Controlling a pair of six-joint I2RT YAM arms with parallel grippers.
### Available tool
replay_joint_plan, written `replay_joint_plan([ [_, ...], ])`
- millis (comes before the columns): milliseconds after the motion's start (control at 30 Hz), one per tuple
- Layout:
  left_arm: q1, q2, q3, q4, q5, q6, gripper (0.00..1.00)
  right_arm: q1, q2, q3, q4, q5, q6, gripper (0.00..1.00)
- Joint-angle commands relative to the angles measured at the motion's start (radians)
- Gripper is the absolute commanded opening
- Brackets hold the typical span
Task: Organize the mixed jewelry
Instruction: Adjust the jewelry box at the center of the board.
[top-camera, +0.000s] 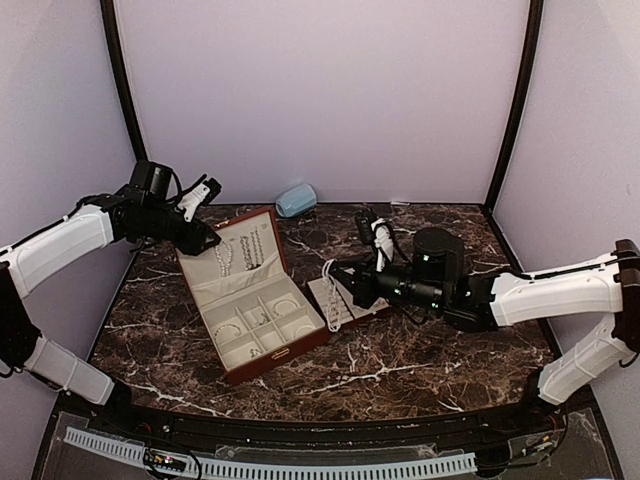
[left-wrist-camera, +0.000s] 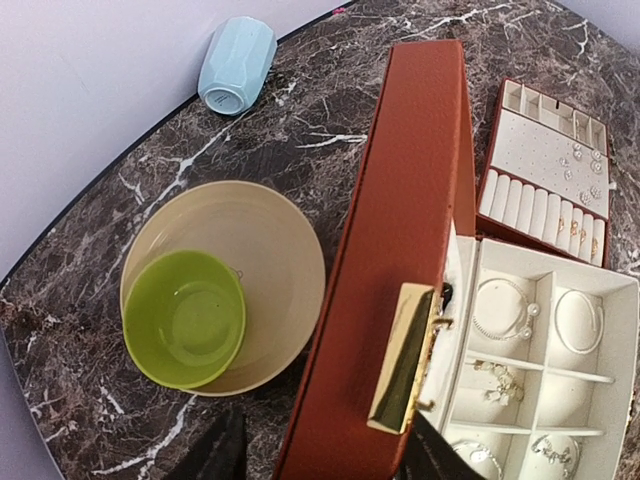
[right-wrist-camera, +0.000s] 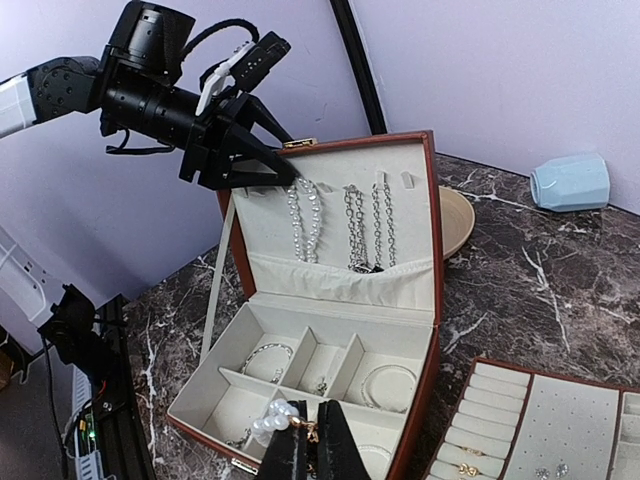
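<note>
- The right gripper (right-wrist-camera: 305, 447) is pinched shut on a pearl-like bead strand (right-wrist-camera: 273, 424), which dangles just beside the open case (right-wrist-camera: 432, 300).
- The left gripper (right-wrist-camera: 243, 165) sits astride the top edge of the case's lid (right-wrist-camera: 405, 200). Whether it's really clamping, I can't tell.
- Inside that lid, strands (right-wrist-camera: 305, 215) already hang, and bangles (right-wrist-camera: 268, 357) lie in the case's lower half.
- Beside the case, a tray (right-wrist-camera: 560, 400) carries rings (left-wrist-camera: 578, 230) and earrings (left-wrist-camera: 585, 165).
- It looks mostly sorted to me. The held strand has yet to find a home, likely on the lid.
</note>
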Motion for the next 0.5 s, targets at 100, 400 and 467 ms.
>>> replay_joint_plan([
  [100, -0.003, -0.032, -0.042, 0.034, 0.059, -0.014, 0.64, -0.001, 0.013, 0.052, -0.001, -0.016, -0.022, 0.0],
  [400, -0.003, -0.085, -0.038, 0.072, 0.039, -0.041, 0.75, 0.029, 0.091, 0.186, -0.102, 0.016, -0.07, 0.0],
  [467, -0.003, -0.115, -0.041, 0.094, 0.021, -0.056, 0.76, 0.034, 0.116, 0.224, -0.118, 0.016, -0.08, 0.0],
])
